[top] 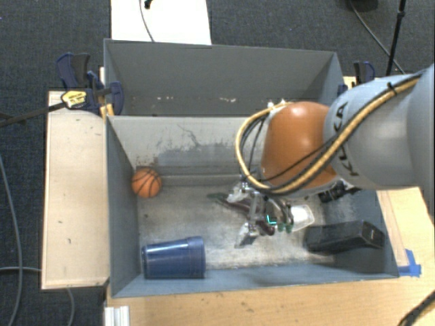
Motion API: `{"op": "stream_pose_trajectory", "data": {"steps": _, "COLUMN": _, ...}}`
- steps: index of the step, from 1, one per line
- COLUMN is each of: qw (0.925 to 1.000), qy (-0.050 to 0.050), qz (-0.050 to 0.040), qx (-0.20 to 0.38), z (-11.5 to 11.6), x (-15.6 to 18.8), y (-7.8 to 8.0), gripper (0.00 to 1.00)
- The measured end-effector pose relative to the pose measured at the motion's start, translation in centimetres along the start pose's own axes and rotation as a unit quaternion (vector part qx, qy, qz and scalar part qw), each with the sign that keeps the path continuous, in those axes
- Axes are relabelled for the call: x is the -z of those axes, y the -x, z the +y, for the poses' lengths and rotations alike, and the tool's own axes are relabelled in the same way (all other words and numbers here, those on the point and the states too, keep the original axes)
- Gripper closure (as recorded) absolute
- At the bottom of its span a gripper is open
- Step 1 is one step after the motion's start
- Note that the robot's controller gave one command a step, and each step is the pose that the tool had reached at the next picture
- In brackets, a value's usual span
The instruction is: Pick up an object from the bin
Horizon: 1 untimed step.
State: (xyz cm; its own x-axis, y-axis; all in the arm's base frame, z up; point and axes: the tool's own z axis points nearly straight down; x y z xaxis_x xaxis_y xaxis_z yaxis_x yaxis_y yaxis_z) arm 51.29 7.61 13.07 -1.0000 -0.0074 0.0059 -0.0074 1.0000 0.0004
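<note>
My gripper (238,217) hangs low over the bin floor, right of the middle. Its two fingers are spread open, with a dark, elongated thing visible between them. A black oblong block (343,236) lies to its right near the front right corner. Between them a small white thing (301,216) shows, partly hidden under the wrist. A dark blue cup (174,257) lies on its side at the front left, well apart from the fingers. A small orange basketball (146,183) rests against the left wall.
The arm with its orange cover and looped cables reaches in from the right and hides the back right of the bin. Bare grey floor lies between the ball, the cup and the gripper.
</note>
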Motion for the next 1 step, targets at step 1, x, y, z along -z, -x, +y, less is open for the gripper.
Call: {"op": "stream_pose_trajectory", "data": {"steps": 1, "qw": 1.0000, "qy": 0.000, "qz": -0.0039, "qx": -0.001, "z": -0.03, "x": 0.42, "y": 0.19, "gripper": 0.00}}
